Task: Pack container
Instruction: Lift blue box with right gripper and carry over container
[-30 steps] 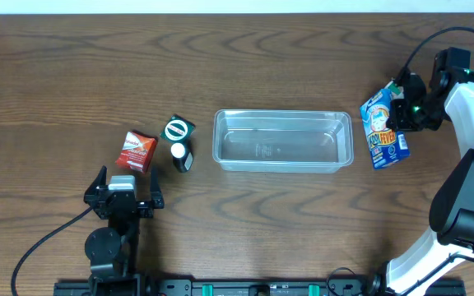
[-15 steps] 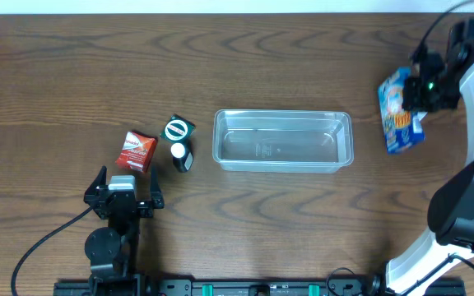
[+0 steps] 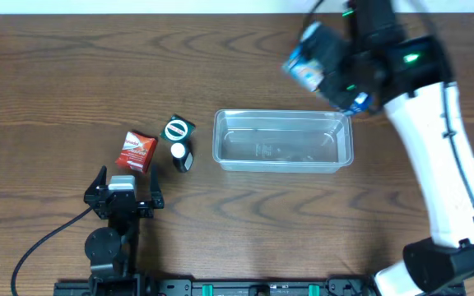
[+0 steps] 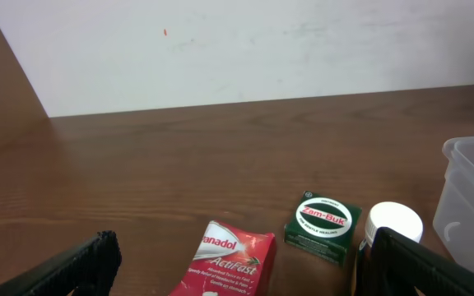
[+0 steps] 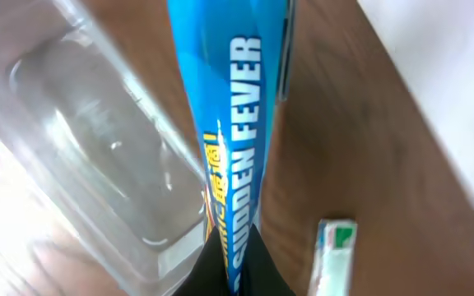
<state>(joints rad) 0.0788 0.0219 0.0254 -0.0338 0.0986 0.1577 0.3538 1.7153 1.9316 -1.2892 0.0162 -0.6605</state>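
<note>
The right arm is swinging in from the far right side of the table, where a moment ago it was lifting the blue packet (image 3: 309, 57) clear of the wood. The packet is now travelling in the air, blurred in the overhead view, just beyond the far right corner of the container (image 3: 218, 140). That suggests the pick is done and the carry is nearly over, with only the drop into the tub left for this item.

The right gripper (image 3: 344, 80) is reaching leftward, raised above the table. In the right wrist view its fingers are pinching the lower end of the packet (image 5: 229, 123), closed tight on it, with the clear tub (image 5: 81, 123) lying below and to the left.

The container is sitting in the middle of the table (image 3: 56, 74), with nothing visible inside it.

The left gripper (image 3: 126, 187) is resting at the near left, its fingers spread wide and gripping nothing. The red packet (image 3: 138, 150), green tin (image 3: 178, 129) and white-capped bottle (image 3: 181, 156) are waiting just beyond it, left of the container.
</note>
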